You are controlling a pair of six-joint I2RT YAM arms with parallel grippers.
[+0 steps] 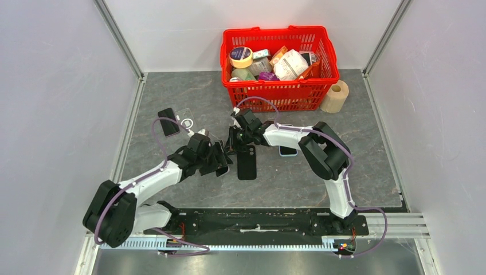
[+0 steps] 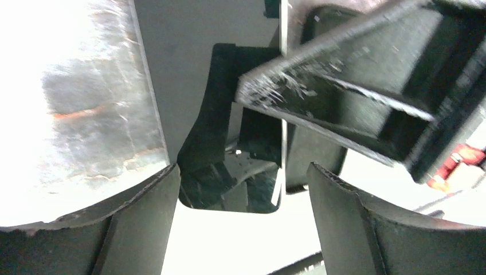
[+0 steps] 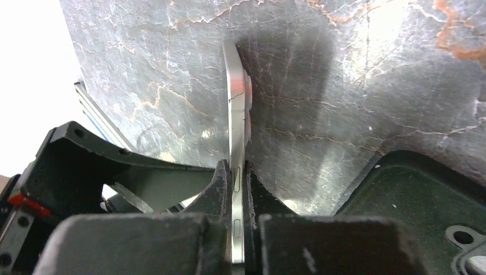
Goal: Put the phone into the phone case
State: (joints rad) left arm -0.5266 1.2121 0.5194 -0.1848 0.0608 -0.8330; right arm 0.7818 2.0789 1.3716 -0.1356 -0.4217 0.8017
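Top camera first. My right gripper point(image 1: 236, 139) hangs just over the far end of the black case point(image 1: 247, 163), which lies flat on the table. My left gripper point(image 1: 222, 161) sits right beside the case, on its left. I think it is there so it can handle the phone. Far behind the case is a red basket point(image 1: 279, 86) full of stuff, with a tan roll point(image 1: 335, 96) next to it. Off to the left of the case lie a dark phone point(image 1: 168, 121) and a clear case point(image 1: 186, 119). A pale blue phone point(image 1: 287, 151) lies to the right of the case, under my right arm. I must not mix them up.

Left wrist camera. My fingers point(image 2: 355, 229) are wide apart and hold nothing. Something dark and flat shows between them, but it is too blurry to name. My right gripper is very close, so we could bump.

Right wrist camera. My jaws are squeezed tight on the phone point(image 3: 235, 114). It stands on its thin edge, beside the black case. Held like that, I guess it can tip down into the case.
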